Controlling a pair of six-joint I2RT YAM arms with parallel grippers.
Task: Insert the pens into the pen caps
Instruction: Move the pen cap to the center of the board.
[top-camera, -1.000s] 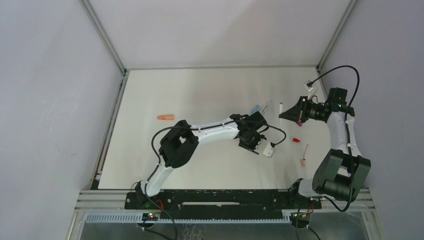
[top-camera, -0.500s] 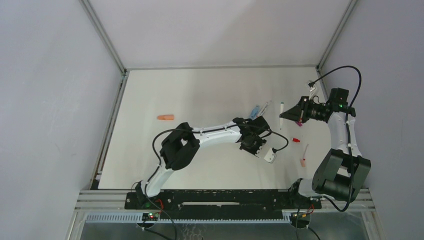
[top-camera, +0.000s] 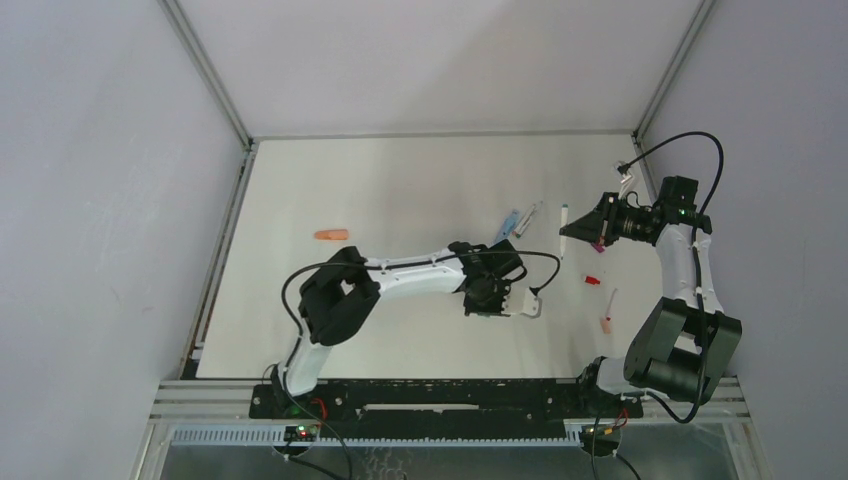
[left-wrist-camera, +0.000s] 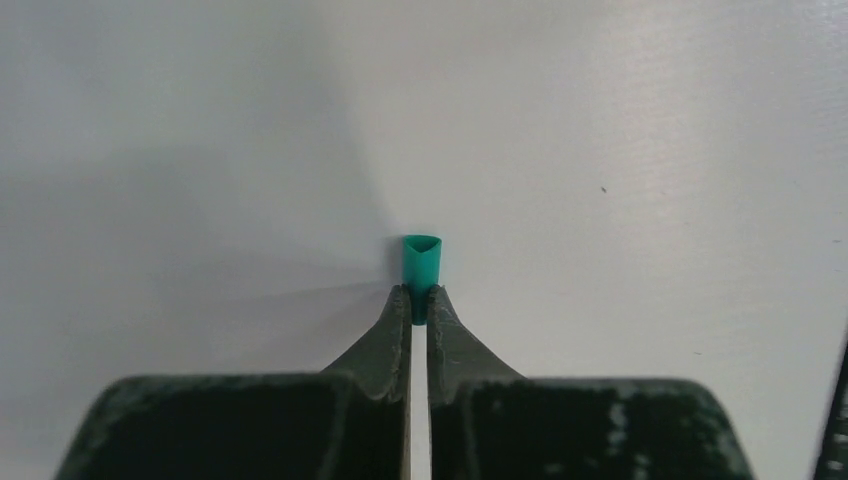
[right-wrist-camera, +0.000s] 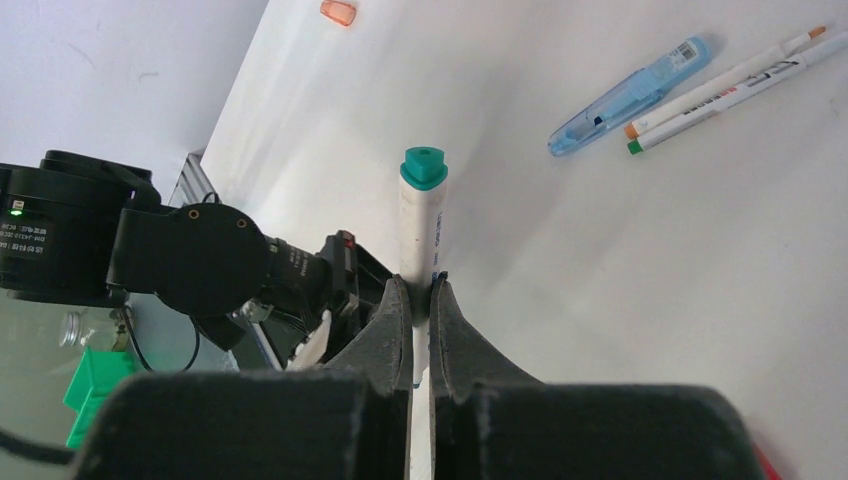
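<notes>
Top external view gives us the white table (top-camera: 400, 190) first, with the left arm (top-camera: 410, 275) stretched across its middle and the right arm (top-camera: 685, 270) folded up along the right edge. On the left wrist view we see the left gripper (left-wrist-camera: 419, 298) with its jaws pressed nearly together, pinching the near end of a teal pen cap (left-wrist-camera: 421, 262). The cap's far end sticks out beyond the fingertips over bare table, and we cannot tell whether it touches the surface.

The right gripper (right-wrist-camera: 420, 285) is likewise clamped, on the white barrel of a pen (right-wrist-camera: 420, 215) whose teal end points away from the wrist camera. From above, that pen (top-camera: 562, 218) hangs over the right part of the table, well apart from the left gripper.

Beyond it we see two slim white pens lying side by side and almost touching, one with an orange tip (right-wrist-camera: 730, 78) and one with a green tip (right-wrist-camera: 740, 94). A light blue pen (right-wrist-camera: 628, 97) lies just beside their tips. Another thin pen with a pinkish end (top-camera: 609, 308) lies near the right arm's base.

A small red cap (top-camera: 591, 280) sits just above that pen. A salmon-orange cap (top-camera: 331, 235) lies alone on the left part of the table.
</notes>
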